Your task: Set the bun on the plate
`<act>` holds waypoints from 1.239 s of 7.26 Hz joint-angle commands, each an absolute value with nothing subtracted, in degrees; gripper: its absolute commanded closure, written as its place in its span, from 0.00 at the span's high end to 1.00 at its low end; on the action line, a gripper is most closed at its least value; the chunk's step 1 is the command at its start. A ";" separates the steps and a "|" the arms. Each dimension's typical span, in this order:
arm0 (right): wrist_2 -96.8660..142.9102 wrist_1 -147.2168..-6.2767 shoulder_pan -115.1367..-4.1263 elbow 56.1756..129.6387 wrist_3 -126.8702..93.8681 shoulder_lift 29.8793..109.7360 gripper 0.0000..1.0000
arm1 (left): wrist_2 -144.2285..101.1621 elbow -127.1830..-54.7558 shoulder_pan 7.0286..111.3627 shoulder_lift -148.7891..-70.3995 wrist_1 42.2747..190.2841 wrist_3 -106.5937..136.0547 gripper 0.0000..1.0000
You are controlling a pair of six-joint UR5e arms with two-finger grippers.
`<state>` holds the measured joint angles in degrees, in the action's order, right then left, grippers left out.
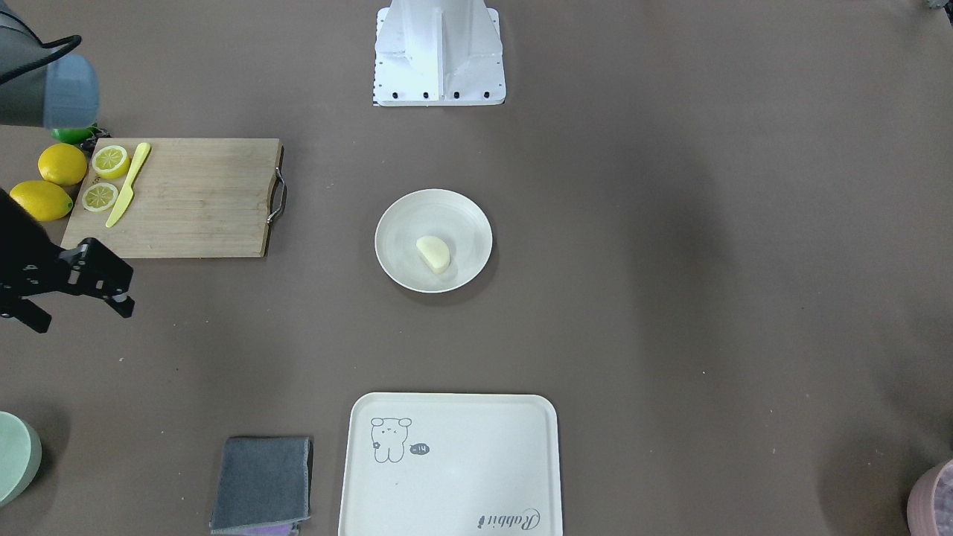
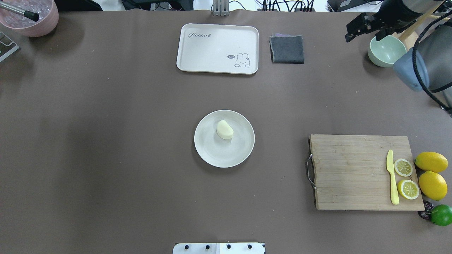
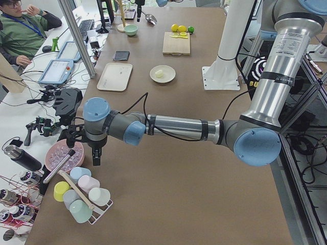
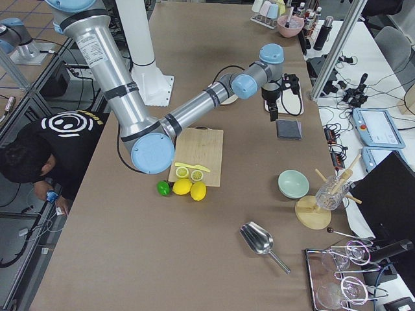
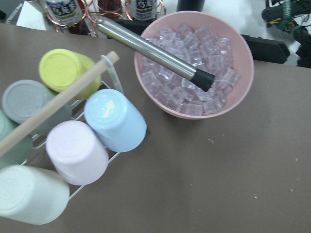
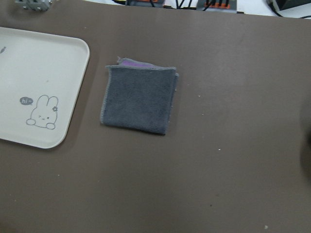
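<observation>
Bun point(image 2: 225, 129) rests on the plate point(image 2: 212, 155), centre of the overhead frame; judged light, smooth, probably soft, so pinch gently across its narrow width; right hand point(image 1: 82, 313) spread wide, empty; left hand point(image 3: 96, 157) opening: cannot tell.

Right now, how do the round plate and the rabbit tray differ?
The plate is round; the tray is rectangular with rounded corners. The plate is plain and holds the bun; the tray bears a rabbit drawing and lettering. Both are off-white, shallow, with raised rims.
</observation>
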<state>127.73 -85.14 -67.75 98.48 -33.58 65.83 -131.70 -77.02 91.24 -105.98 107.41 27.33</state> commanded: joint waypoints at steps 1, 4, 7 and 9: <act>128.59 -85.43 -72.14 98.26 -25.85 71.61 1.00 | -131.84 -74.53 92.02 -105.03 106.79 27.25 0.98; 128.23 -84.99 -74.87 97.91 -19.21 76.80 1.00 | -132.19 -74.71 90.88 -105.73 107.75 27.07 0.98; 128.32 -84.99 -77.42 97.47 -15.65 79.62 1.00 | -132.27 -74.79 89.91 -105.73 107.67 20.41 0.98; 128.23 -84.46 -79.09 95.20 -13.73 80.24 1.00 | -132.45 -74.97 89.13 -105.82 107.75 20.57 0.98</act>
